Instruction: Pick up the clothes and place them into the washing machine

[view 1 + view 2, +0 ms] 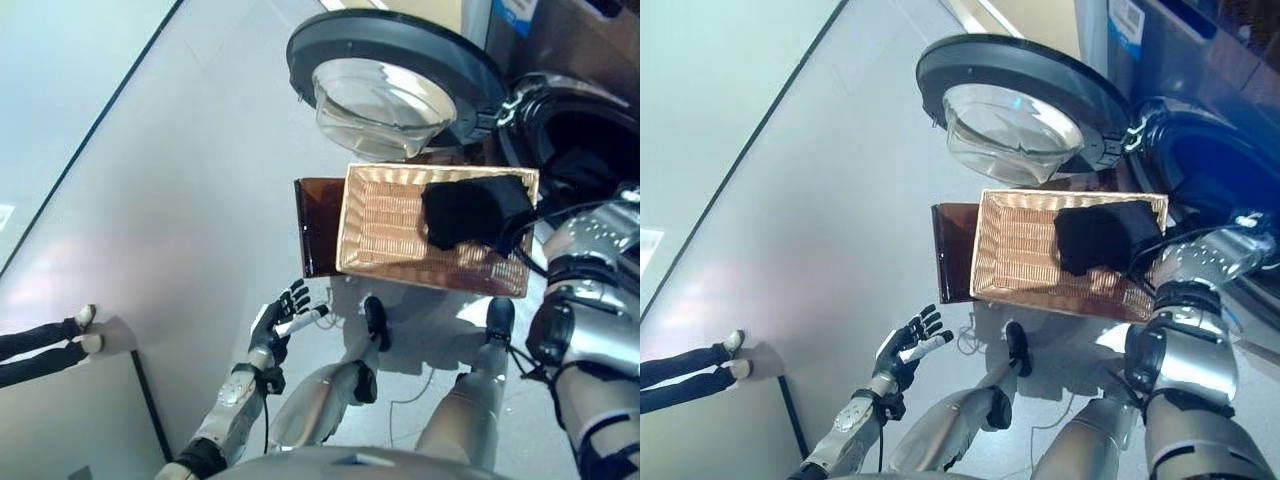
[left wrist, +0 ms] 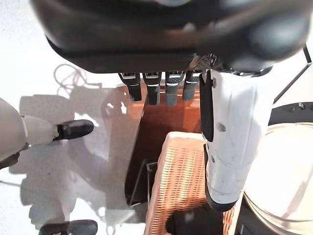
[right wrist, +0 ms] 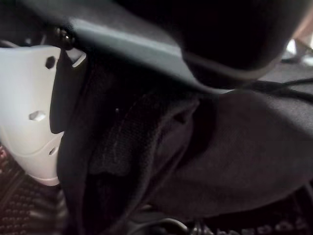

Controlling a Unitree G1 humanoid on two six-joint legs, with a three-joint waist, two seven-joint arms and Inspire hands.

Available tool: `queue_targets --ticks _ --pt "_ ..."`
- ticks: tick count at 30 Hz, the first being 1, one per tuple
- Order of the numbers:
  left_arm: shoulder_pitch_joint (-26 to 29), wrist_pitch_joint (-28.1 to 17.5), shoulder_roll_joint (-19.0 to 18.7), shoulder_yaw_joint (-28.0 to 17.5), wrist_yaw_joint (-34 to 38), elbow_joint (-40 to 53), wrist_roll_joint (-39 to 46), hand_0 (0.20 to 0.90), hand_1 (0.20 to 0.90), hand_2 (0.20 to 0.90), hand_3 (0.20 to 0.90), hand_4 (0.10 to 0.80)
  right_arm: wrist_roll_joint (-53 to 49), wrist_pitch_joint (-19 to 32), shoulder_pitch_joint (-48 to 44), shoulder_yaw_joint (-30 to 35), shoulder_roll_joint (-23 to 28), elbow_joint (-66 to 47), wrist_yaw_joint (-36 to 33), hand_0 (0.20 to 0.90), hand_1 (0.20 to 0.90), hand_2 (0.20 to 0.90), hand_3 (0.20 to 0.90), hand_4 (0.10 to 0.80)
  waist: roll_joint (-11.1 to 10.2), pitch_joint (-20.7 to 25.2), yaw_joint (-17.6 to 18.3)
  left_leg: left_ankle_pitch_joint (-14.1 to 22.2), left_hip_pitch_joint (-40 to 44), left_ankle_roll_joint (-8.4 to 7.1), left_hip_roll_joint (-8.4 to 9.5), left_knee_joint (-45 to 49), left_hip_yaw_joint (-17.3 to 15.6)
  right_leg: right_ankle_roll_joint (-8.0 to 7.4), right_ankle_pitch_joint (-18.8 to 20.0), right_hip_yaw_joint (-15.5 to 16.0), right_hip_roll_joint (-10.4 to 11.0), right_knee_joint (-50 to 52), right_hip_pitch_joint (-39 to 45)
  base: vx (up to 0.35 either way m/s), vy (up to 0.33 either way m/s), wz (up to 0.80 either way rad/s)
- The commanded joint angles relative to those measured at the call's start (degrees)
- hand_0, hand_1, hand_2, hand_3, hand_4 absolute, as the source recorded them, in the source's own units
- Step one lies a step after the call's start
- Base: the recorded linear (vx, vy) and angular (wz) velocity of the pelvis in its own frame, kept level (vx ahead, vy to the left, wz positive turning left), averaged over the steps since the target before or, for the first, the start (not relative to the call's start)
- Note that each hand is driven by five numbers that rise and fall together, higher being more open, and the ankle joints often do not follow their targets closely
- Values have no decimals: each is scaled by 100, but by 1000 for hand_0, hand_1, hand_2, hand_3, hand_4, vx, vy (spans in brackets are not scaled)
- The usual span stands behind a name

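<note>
Basket (image 1: 380, 225) at your 12 o'clock holds black clothes (image 1: 470, 210); right hand (image 3: 29, 107) at the washing machine's opening with other dark cloth, grip impossible to tell; left hand (image 1: 283, 318) spread open at 9 o'clock.

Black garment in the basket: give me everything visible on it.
The black garment is a dark, matte, soft-looking cloth, bunched into a crumpled heap with folds. It lies in the wicker basket, at the end nearest the open washing machine, part of it draped over the rim. The right hand is clear of this cloth, at the washing machine's opening.
</note>
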State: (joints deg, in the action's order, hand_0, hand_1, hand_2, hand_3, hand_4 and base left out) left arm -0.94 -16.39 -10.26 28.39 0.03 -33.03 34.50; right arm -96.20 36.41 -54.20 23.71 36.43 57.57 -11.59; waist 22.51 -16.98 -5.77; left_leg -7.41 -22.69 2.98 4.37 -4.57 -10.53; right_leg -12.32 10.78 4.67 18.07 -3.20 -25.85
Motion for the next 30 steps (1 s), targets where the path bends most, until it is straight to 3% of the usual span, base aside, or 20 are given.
queue_targets --ticks 1,11,23,27,29,30 --pt "-99 -382 -312 217 16 514 151 900 900 900 900 800 664 324 -635 -790 1089 -281 84 200 200 200 200 300 136 345 -229 71 -60 -534 -143 -43 28 257 -187 -87 -67 885 -743 28 -36 -7" --pt "-120 -412 -503 200 23 795 158 900 900 900 900 800 1175 5 -1642 -1581 1780 216 -237 200 200 200 200 300 235 395 -405 40 -406 -606 -199 -43 -1 287 -304 -225 -131 1085 -1267 9 -32 -3" --pt "-100 -451 -560 118 131 709 166 900 900 900 900 800 1294 261 -2464 -2005 2262 88 -373 200 200 200 200 300 308 589 -437 20 -555 -660 -199 -43 -12 332 -453 -332 -179 1420 -1618 4 -5 -2" --pt "-74 -436 -597 125 163 723 150 900 900 900 900 800 1704 40 -2680 -2283 2453 408 -692 200 200 200 200 300 296 610 -427 18 -572 -665 -211 -43 -11 338 -462 -345 -204 1443 -1655 0 0 0" --pt "-83 -431 -654 130 161 777 131 900 900 900 900 800 2092 -307 -2738 -2490 2568 832 -910 200 200 200 200 300 263 603 -418 19 -582 -661 -218 -43 -15 343 -448 -328 -214 1452 -1670 -26 -21 5" --pt "-103 -421 -666 138 172 788 112 900 900 900 900 800 2382 -493 -2840 -2636 2622 1010 -1119 612 612 612 612 594 268 594 -419 14 -588 -660 -224 -43 -22 345 -446 -322 -215 1462 -1684 -27 -15 7"
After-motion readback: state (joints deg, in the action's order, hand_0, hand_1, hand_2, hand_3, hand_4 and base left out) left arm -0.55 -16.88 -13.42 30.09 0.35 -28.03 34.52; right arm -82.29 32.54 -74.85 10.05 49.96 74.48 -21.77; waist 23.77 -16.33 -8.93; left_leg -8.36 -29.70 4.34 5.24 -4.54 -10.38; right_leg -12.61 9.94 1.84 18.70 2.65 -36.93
